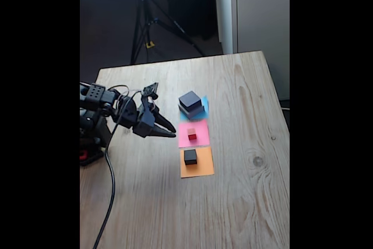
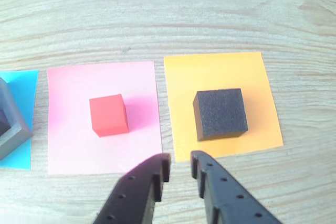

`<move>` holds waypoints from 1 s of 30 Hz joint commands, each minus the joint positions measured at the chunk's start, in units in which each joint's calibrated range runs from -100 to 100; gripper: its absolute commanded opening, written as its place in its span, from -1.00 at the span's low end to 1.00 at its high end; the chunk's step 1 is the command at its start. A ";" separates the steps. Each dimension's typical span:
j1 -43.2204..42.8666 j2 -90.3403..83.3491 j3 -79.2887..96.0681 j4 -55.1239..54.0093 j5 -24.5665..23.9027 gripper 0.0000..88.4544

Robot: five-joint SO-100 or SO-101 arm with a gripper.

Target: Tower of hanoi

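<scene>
A black robot arm's pincer [image 1: 168, 131] hangs over a pale wooden worktop [image 1: 245, 202], its two tips nearly together with only a narrow gap between them and nothing held. In the wrist view the tips [image 2: 178, 165] hover just short of the near edges of the pink paper square [image 2: 68, 129] and the orange paper square [image 2: 215, 72]. Three paper squares lie in a row: in the fixed view the blue one [image 1: 204, 104] is farthest, pink in the middle, orange nearest. A tiny red cube [image 2: 108, 115] sits alone on the pink square, and a small dark grey block [image 2: 220, 114] sits on the orange. On the blue square a black block [image 1: 189, 100] rests on a wide flat grey block [image 1: 192, 111]. Nothing stands between the pincer and the blocks. A black cable [image 1: 109, 190] trails from the arm across the near worktop. Beyond the far edge, a tripod [image 1: 148, 21] stands on a dim floor beside a pale wall [image 1: 262, 10].
</scene>
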 commanded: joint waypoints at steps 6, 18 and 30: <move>6.15 -2.91 -30.38 33.02 3.30 -0.99; 16.76 -4.95 -38.56 44.51 3.30 -0.86; 17.60 -5.94 -2.92 2.59 3.30 -0.48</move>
